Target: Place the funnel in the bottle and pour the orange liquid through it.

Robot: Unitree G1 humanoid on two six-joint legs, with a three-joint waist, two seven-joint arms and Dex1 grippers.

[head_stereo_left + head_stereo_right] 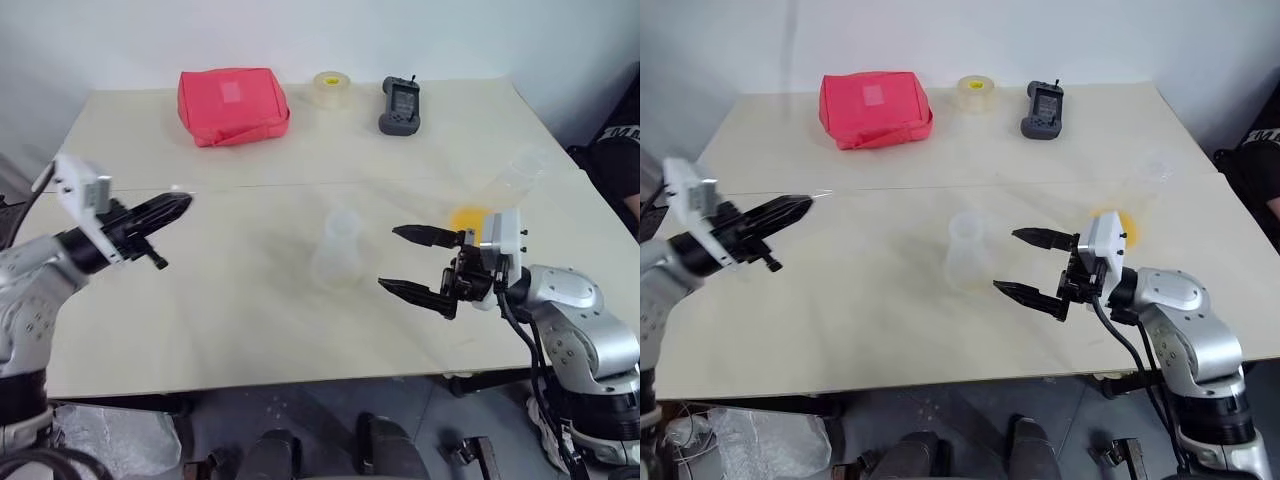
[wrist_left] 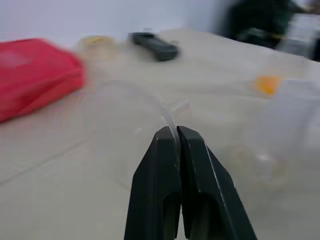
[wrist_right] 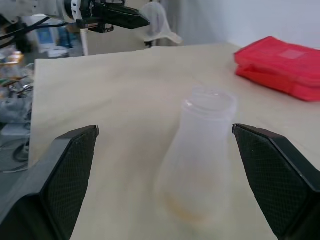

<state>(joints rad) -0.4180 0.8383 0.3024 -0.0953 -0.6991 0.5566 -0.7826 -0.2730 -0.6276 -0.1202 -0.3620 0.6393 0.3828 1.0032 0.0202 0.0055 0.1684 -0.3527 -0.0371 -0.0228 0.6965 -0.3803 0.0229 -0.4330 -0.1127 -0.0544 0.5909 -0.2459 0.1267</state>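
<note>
- A pale wooden desk (image 1: 200, 330) fills the scene, with a seam running across its middle.
- A red zipped pouch (image 1: 233, 105) lies flat near the desk's far edge, toward the left.
- A roll of clear tape (image 1: 331, 89) sits just right of the pouch.
- A dark handheld device with a small screen (image 1: 401, 106) lies right of the tape roll.
- A person's dark sleeve (image 1: 618, 160) shows beyond the desk's right edge.

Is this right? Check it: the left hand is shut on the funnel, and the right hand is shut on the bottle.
One part is wrong. The right hand is open, its fingers apart and still short of the bottle, as the right wrist view shows. The left hand is indeed shut on the funnel.
</note>
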